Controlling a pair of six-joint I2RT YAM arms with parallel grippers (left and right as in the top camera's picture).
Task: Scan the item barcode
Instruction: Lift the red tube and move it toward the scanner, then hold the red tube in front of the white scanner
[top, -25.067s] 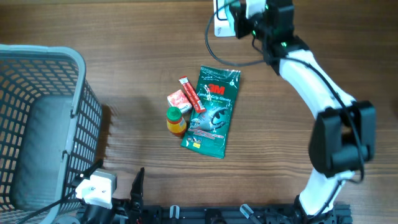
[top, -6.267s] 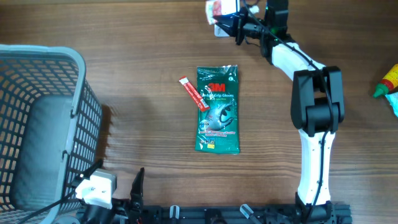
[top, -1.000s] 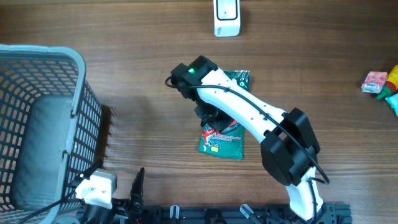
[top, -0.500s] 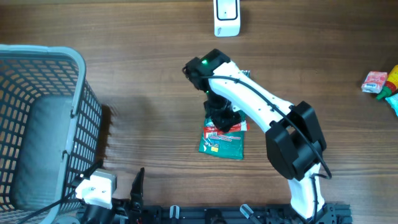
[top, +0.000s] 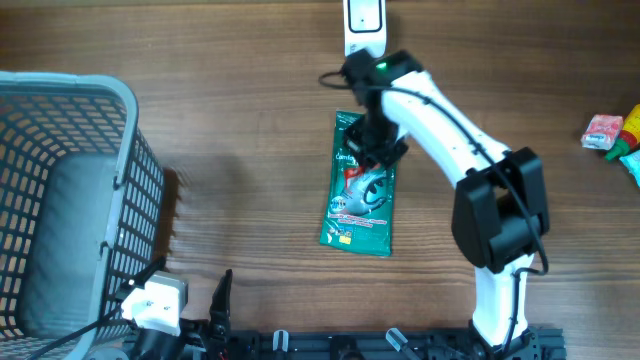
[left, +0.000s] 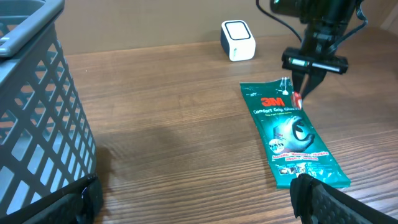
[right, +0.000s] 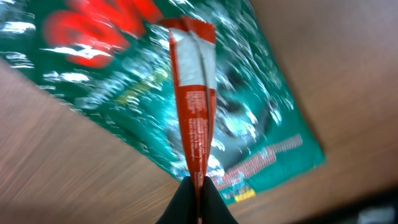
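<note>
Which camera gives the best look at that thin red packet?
The right wrist view: the red packet runs down the middle of the frame. Left wrist shows a small red sliver; overhead, the arm largely hides it.

Red stick sachet (right: 194, 106) hanging above green glove pack (top: 362, 212).

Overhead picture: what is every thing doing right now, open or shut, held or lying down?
green glove pack: lying flat on the table
red stick packet: pinched at one end, above the green glove pack
right jaws: shut on the red stick packet
left jaws: wide open, empty
basket: upright, nothing seen inside
scanner: on the table, untouched
</note>
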